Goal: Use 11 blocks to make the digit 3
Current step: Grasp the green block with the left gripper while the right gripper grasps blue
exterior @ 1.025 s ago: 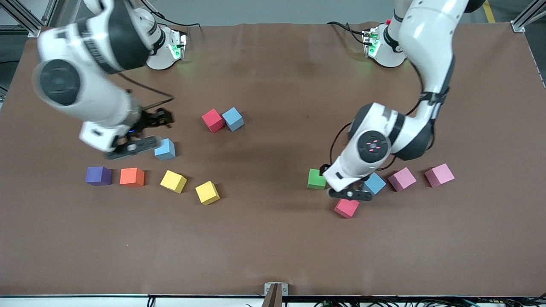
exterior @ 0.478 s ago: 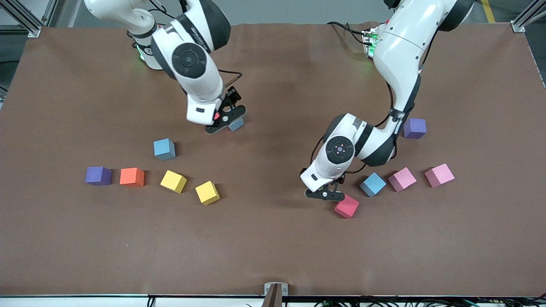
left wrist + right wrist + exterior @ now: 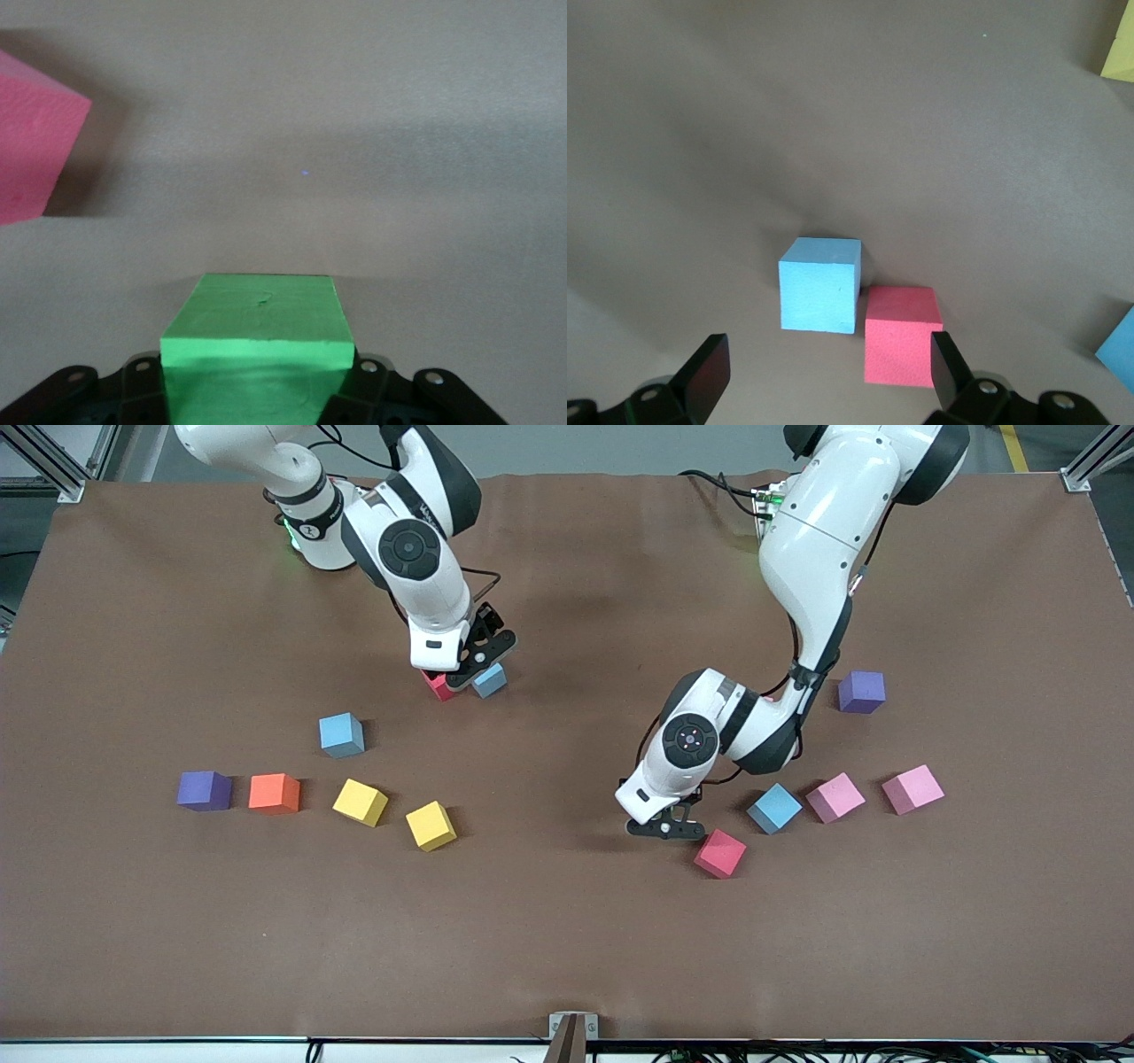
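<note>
Brown tabletop [image 3: 372, 133] lies under a matte green cube [image 3: 259, 329], square-edged, faintly creased.

Fourteen cubes in all: three light blue cubes [image 3: 341, 734] [image 3: 489, 681] [image 3: 773, 808], three pink cubes [image 3: 720, 853] [image 3: 834, 796] [image 3: 912, 788], two yellow cubes [image 3: 360, 802] [image 3: 431, 825], two purple cubes [image 3: 204, 790] [image 3: 861, 692], one orange cube [image 3: 274, 793], two red cubes [image 3: 435, 685], one green cube [image 3: 257, 326].
</note>
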Tool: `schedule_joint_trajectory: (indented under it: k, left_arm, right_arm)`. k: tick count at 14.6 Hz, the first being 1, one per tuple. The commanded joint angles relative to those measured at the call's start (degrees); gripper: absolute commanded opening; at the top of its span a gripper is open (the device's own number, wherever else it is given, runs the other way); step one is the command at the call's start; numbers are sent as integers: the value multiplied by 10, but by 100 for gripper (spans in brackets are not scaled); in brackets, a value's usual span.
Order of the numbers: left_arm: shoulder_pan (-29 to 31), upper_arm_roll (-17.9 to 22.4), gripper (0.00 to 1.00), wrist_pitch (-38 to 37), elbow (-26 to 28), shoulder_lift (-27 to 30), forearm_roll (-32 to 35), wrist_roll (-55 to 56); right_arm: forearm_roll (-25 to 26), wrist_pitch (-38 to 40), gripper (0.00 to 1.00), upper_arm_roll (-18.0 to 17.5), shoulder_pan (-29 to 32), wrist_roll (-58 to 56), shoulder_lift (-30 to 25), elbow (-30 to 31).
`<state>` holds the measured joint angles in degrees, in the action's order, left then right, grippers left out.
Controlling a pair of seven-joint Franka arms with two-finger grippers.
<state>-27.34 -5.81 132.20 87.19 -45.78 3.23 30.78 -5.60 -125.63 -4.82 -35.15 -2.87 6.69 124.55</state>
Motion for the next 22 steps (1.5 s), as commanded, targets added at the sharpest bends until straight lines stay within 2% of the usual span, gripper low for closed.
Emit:
schedule_joint_trajectory:
  k: [1, 3, 6, 7, 10, 13, 17, 22]
  left_arm:
    - [-1, -4, 27, 8, 88, 66, 11, 65]
    - [-4, -24, 27, 15, 152, 113, 12, 102]
    - [-26, -39, 28, 103, 279, 182, 12, 147]
    - [-34, -53, 28, 127, 294, 182, 11, 175]
    - [-96, -52, 28, 150, 294, 159, 13, 263]
    - [-120, -53, 27, 180, 292, 141, 14, 290]
    - [-141, -51, 27, 191, 288, 134, 16, 310]
    - [-148, -54, 27, 191, 286, 133, 65, 309]
  right_arm:
    - [-6, -72, 100, -10, 6, -14, -19, 68]
    - [-6, -89, 100, -10, -3, -14, -2, 70]
    - [-6, -107, 100, -10, -14, -14, 21, 72]
    - [-6, -118, 100, -10, -21, -13, 28, 74]
    - [-6, -144, 100, -10, -26, -12, 57, 75]
    - [-6, -146, 100, -10, -27, -12, 62, 78]
    - [-6, -180, 100, -10, -36, 0, 81, 89]
    - [-7, -193, 100, -10, -45, 33, 91, 96]
